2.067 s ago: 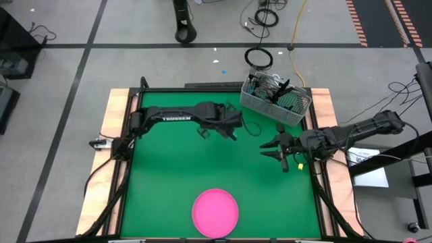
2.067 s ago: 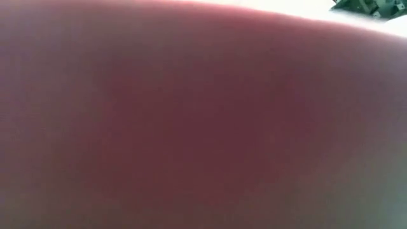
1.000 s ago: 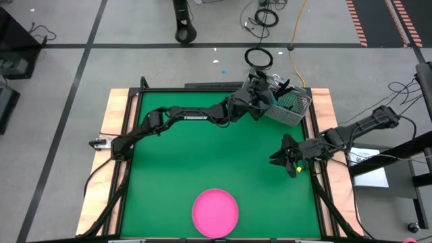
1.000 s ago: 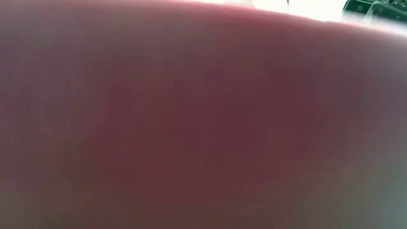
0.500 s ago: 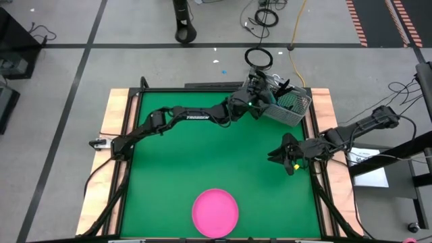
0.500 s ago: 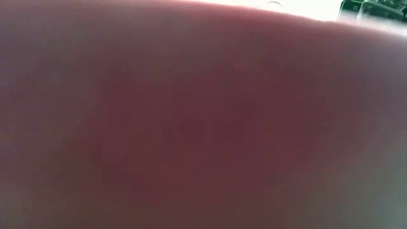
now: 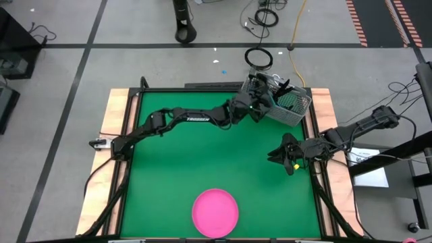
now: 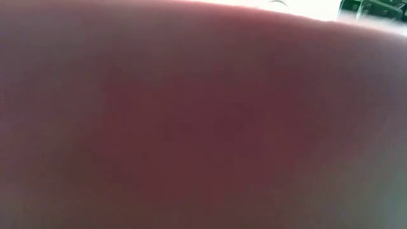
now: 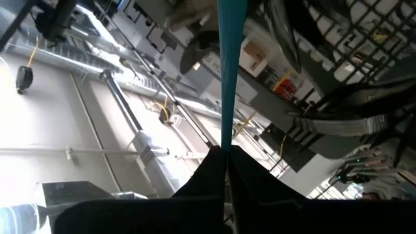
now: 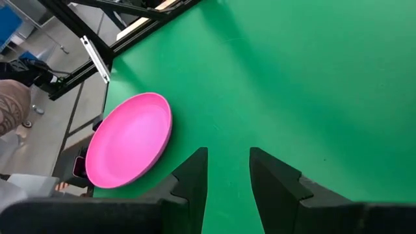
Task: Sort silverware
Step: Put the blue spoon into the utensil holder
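Reaching across the green worktop toward one o'clock, the left arm has its left gripper at the near-left edge of the grey wire-mesh basket, and its wrist view shows the two dark fingers pinched tight on the thin light-blue handle of one utensil, whose head cannot be made out among the dark silverware crowded in the basket at the worktop's one o'clock corner. Such a piece is probably light and rigid, with a smooth, narrow handle that could twist or slide between the pads, so a grip square across the handle, a little way from its end, looks the soundest, followed by a straight lift so that the head does not snag its neighbours or the mesh. Lower down, at six o'clock, lies the round pink plate, bare, which also fills the low view almost wholly. Out at three o'clock the right gripper hovers over bare worktop, its fingers parted by a moderate gap and holding nothing. Compared with two seconds ago, the left arm has stretched from mid-worktop into the basket, while the right gripper has drawn slightly back toward the edge; over the last half second neither has shifted noticeably.
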Robot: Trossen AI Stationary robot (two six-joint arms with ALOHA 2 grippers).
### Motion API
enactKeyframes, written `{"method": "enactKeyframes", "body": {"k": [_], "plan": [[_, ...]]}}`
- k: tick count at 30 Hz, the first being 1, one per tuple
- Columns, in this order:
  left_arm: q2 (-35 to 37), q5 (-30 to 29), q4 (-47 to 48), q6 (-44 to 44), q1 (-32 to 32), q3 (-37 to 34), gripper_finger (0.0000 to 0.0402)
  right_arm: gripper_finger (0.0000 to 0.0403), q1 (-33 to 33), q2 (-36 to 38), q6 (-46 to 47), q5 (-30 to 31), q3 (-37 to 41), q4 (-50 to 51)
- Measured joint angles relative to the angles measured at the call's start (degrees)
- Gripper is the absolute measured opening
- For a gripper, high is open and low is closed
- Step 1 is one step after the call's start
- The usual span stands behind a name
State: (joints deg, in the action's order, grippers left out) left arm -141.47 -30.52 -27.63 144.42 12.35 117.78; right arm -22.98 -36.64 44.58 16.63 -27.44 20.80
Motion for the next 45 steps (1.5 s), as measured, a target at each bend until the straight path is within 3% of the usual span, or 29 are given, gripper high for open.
{"method": "enactKeyframes", "body": {"k": [13, 17, 20, 24, 29, 34, 38, 41, 45], "plan": [[0.0, 0.6, -4.2, -1.5, 0.6, 0.0, 0.0001, 0.0102, 0.0, 0.0, -2.4, 0.5, 0.0, -2.8], [0.0, 3.3, -11.2, -6.4, -0.4, 0.0, 0.0001, 0.0102, 0.0, 0.2, -7.1, 7.7, -0.6, -2.0], [0.0, 3.5, -16.0, -6.9, -1.7, 0.0, 0.0001, 0.0102, 0.0, 0.5, -11.4, 9.6, -3.7, -0.3], [0.0, 3.1, -19.6, -1.0, -2.5, 0.0, 0.0, 0.0102, 0.0, 0.6, -17.1, 9.6, -10.8, 4.3], [0.5, -1.8, -21.8, 3.2, -2.7, 0.0, 0.0, 0.0102, 0.0, 0.6, -24.6, 9.6, -18.1, 8.1], [4.4, -4.2, -21.7, 1.9, -1.1, 0.0, 0.0, 0.0102, 0.0, 0.7, -30.3, 10.3, -20.0, 8.7], [9.2, -3.8, -12.0, -12.2, 0.7, 0.0, 0.0, 0.0102, 0.0, 0.4, -30.6, 10.5, -20.0, 10.5], [13.6, 0.4, 4.2, -34.8, 2.1, 0.0, 0.0, 0.0102, 0.0, 0.3, -30.0, 10.5, -20.0, 10.9], [17.8, 13.9, 20.6, -68.4, 3.9, 0.0, 0.0, 0.0102, 0.0, 0.1, -30.2, 10.6, -20.0, 10.9]]}}
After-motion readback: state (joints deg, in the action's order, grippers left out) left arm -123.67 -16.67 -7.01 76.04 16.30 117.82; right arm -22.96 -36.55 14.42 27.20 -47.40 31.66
